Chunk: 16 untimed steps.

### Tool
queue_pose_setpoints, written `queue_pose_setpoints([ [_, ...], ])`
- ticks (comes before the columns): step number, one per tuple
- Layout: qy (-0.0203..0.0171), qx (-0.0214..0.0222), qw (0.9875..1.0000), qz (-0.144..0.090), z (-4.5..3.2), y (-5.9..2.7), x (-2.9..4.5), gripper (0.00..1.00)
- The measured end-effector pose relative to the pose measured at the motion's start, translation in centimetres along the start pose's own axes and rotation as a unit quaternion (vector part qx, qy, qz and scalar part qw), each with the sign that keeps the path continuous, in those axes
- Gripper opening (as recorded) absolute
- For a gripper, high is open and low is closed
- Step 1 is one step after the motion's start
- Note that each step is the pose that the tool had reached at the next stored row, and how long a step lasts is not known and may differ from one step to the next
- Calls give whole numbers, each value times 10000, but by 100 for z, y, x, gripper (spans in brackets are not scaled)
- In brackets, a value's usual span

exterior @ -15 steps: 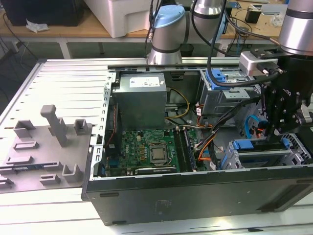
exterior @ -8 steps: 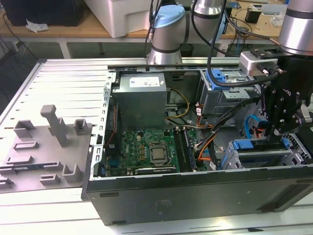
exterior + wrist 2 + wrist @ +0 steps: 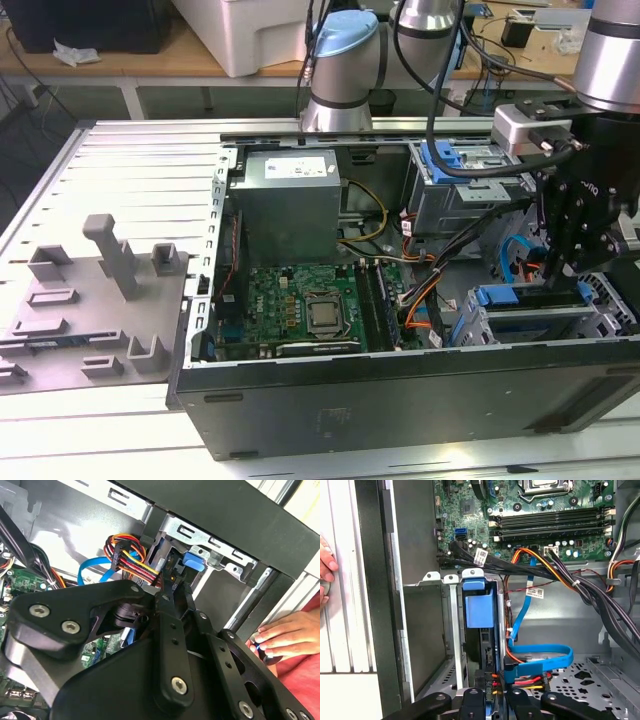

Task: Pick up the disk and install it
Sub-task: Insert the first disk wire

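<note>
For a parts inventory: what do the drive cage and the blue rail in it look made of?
Drive cage: bare sheet metal, likely steel, dull silver with stamped slots and bent tabs.
Blue rail: seemingly moulded plastic, evenly coloured, with a soft sheen.

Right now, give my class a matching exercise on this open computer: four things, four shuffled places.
1. green circuit board
2. grey metal power-supply box
3. blue flat cable
4. person's hand

a. outside the black computer case
b. looped beside the metal drive cage
c. flat on the case floor
d. in a case corner, bearing a white sticker

Pairs: 1-c, 2-d, 3-b, 4-a
</note>
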<state>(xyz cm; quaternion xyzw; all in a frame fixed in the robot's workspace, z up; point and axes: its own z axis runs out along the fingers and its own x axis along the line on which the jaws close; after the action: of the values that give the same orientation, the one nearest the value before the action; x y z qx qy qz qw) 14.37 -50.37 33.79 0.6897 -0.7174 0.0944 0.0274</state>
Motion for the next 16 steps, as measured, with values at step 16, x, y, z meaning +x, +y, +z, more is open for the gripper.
queue_pose_setpoints([
  [16, 6, -1, 10000, 8, -60, -6, 10, 24],
])
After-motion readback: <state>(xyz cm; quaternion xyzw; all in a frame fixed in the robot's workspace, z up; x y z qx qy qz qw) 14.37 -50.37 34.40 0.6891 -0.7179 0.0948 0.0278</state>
